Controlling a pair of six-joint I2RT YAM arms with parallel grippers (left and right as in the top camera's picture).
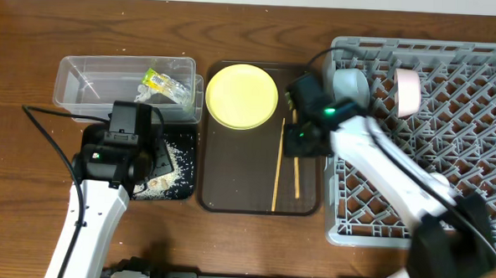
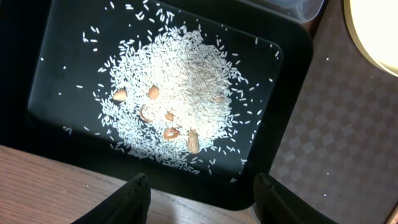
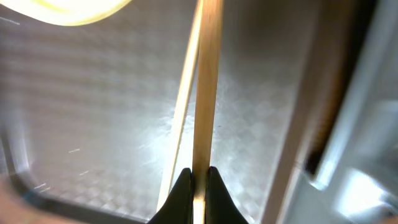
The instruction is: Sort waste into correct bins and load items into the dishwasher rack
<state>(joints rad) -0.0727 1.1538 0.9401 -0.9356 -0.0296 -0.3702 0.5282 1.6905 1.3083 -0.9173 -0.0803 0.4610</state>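
My right gripper (image 1: 296, 143) (image 3: 199, 177) is shut on one wooden chopstick (image 3: 207, 81) above the brown tray (image 1: 230, 167). The other chopstick (image 1: 278, 165) (image 3: 183, 93) lies on the tray. The yellow plate (image 1: 241, 96) sits at the tray's far end. My left gripper (image 2: 202, 196) is open and empty over the near edge of the black bin (image 2: 292, 112), which holds whitish rice scraps (image 2: 177, 93) (image 1: 167, 165). The yellow-green wrapper (image 1: 162, 83) lies in the clear tub (image 1: 83, 77). A light blue bowl (image 1: 351, 83) and a pale cup (image 1: 408, 90) stand in the grey rack (image 1: 450, 131).
A few brown nut pieces (image 2: 168, 118) lie among the rice. The left arm's black cable (image 1: 51, 139) loops over the wooden table. The rack's near right rim stands close to the right arm's elbow. The white bowl is out of view.
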